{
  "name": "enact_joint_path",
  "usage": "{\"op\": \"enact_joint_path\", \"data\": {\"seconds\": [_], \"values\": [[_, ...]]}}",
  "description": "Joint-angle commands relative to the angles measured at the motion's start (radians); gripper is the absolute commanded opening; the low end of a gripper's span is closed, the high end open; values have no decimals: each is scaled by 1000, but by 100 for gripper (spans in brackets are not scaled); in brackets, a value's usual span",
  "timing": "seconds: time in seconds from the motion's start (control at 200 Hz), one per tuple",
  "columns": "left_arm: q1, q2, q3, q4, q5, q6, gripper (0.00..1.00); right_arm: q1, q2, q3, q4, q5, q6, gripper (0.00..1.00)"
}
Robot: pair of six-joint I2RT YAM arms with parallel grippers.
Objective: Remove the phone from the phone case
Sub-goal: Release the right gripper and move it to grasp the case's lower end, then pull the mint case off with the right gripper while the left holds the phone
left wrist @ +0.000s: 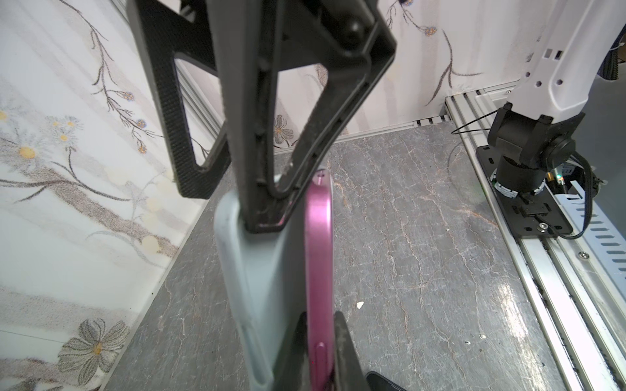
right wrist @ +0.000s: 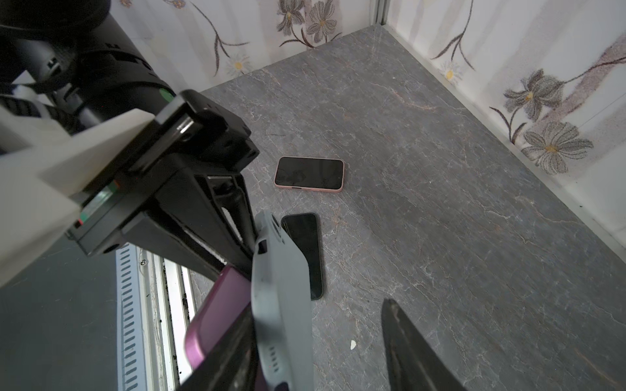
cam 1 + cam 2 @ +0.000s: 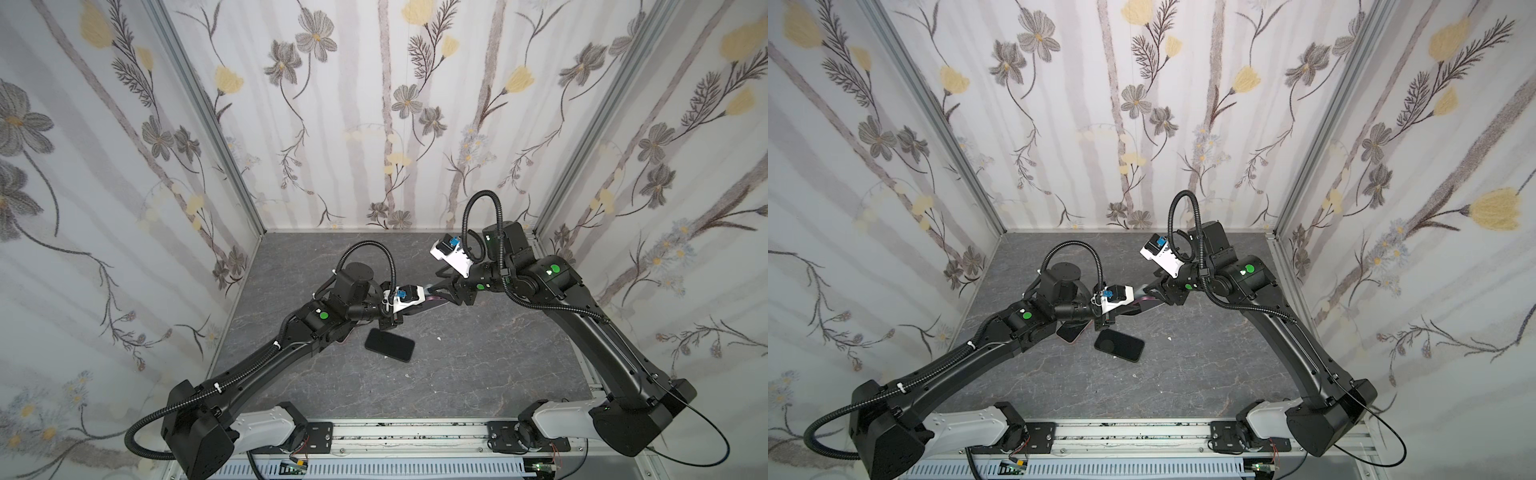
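Note:
A purple phone (image 1: 318, 254) is held on edge above the table, half peeled out of a light grey phone case (image 1: 261, 287). My left gripper (image 1: 320, 315) is shut on the phone's front and back. In the right wrist view the case (image 2: 281, 304) bends away from the phone (image 2: 220, 315). My right gripper (image 2: 320, 306) is open. One of its fingers (image 2: 230, 352) is wedged between phone and case, and the outer one stands apart from the case's back. In both top views the grippers (image 3: 409, 305) (image 3: 442, 289) meet mid-table.
A black phone (image 3: 390, 345) (image 2: 305, 250) lies flat on the grey marble table (image 3: 478, 353), below the held one. A pink-cased phone (image 2: 309, 173) (image 3: 1070, 332) lies partly under the left arm. A white speck (image 2: 352, 344) is nearby. Flowered walls stand on three sides, with a rail (image 3: 407, 436) in front.

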Motion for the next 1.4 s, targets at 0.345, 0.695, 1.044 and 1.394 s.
{"op": "enact_joint_path", "data": {"seconds": [0.345,0.695,1.044,1.394], "values": [[0,0,16,110,10,23,0,-5,35,-5,-86,-176,-74,41],[1,1,24,110,-21,22,0,-8,21,-9,-91,-187,-63,16],[2,-49,46,108,222,-54,0,-112,70,-13,-33,-246,13,0],[1,-85,65,120,241,-117,0,-176,75,-104,113,-254,135,0]]}}
